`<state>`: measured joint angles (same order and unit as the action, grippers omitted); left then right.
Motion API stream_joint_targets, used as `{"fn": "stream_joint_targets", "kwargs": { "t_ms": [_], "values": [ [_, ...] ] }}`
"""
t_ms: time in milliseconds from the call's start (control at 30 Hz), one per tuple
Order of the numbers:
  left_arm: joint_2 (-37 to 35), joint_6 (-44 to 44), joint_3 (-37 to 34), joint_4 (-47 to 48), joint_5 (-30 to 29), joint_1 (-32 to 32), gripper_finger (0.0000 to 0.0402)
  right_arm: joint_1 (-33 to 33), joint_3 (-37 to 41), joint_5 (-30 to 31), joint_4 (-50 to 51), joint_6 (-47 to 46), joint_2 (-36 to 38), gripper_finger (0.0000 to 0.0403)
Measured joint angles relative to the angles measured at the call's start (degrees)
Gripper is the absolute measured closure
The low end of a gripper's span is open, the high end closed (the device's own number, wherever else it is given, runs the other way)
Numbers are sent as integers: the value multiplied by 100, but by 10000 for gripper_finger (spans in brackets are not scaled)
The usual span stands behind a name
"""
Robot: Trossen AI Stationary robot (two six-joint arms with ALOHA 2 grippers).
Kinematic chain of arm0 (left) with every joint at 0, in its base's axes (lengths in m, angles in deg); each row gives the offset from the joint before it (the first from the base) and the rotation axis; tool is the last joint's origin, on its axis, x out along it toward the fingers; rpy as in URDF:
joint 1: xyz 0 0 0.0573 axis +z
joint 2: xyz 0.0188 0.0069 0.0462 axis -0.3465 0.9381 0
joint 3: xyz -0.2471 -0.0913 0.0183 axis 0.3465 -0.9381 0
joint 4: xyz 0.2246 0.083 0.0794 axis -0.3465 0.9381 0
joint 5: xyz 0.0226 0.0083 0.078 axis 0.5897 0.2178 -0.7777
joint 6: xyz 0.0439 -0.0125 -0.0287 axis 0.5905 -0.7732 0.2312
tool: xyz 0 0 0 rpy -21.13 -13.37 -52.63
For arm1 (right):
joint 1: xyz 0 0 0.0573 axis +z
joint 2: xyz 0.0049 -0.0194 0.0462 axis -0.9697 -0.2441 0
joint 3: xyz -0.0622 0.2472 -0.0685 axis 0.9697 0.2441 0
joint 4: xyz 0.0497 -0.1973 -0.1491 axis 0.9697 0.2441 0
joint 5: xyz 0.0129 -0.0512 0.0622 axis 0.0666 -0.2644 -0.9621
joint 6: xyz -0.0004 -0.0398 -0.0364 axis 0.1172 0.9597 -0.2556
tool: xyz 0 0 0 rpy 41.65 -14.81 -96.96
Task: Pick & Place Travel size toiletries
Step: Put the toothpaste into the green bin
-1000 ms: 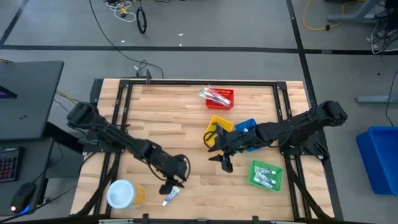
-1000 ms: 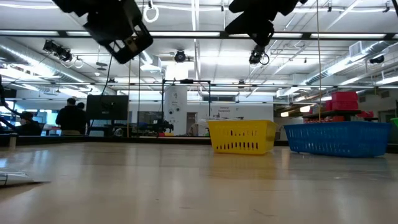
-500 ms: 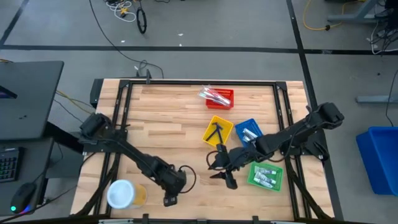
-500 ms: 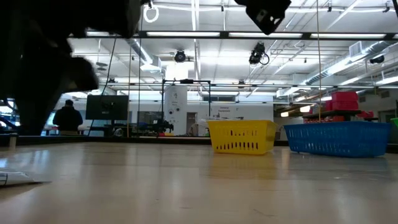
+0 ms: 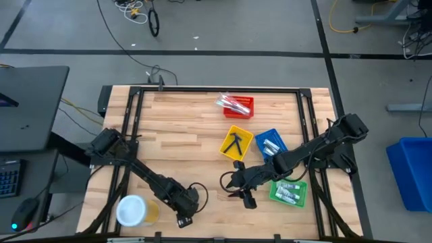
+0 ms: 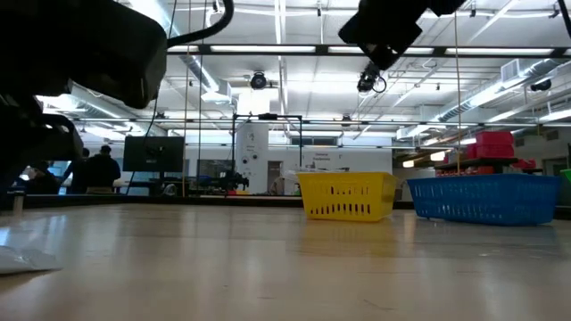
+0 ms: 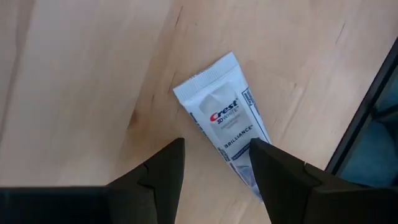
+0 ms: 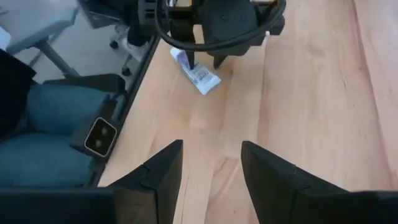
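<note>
Near the front edge of the table [image 5: 189, 128], the left hand [image 7: 214, 163] hangs low over a small white toothpaste tube [image 7: 225, 122] with blue and red print. Its two dark fingers [image 7: 163, 171] are spread, one over the tube's capped end and the other off to the side of the tube, not clamped on it; the tube lies flat on the wood, close beside the table's dark frame. From above, this hand [image 5: 184, 217] sits just right of the white-topped yellow tub [image 5: 135, 210]. The right hand [image 5: 241, 192] hovers near the table's middle front, left of the green tray [image 5: 288, 191], its fingers [image 8: 163, 177] parted and gripping nothing. More small toiletries lie in the green tray, the blue tray [image 5: 271, 144] and the red tray [image 5: 237, 105]; a black razor lies in the yellow tray [image 5: 236, 142].
</note>
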<state>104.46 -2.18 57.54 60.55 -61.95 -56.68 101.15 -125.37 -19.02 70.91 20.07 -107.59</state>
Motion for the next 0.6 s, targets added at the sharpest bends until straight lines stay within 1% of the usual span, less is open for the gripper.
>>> {"fn": "stream_joint_targets", "kwargs": {
  "t_ms": [133,300,400,500,600],
  "values": [
    [4,54,1,1,-75,-30,211,-11,0,5,-43,143,-66,233],
    [0,362,14,330,-138,60,211,-11,0,-6,-143,187,-81,232],
    [-5,672,18,427,-97,236,211,-11,0,-1,-151,188,-79,232],
    [-3,1023,153,613,-224,493,212,-13,0,1,-159,217,-79,233],
    [19,1422,500,1221,-452,792,212,-11,0,1,-151,247,-79,231]
  ]
}}
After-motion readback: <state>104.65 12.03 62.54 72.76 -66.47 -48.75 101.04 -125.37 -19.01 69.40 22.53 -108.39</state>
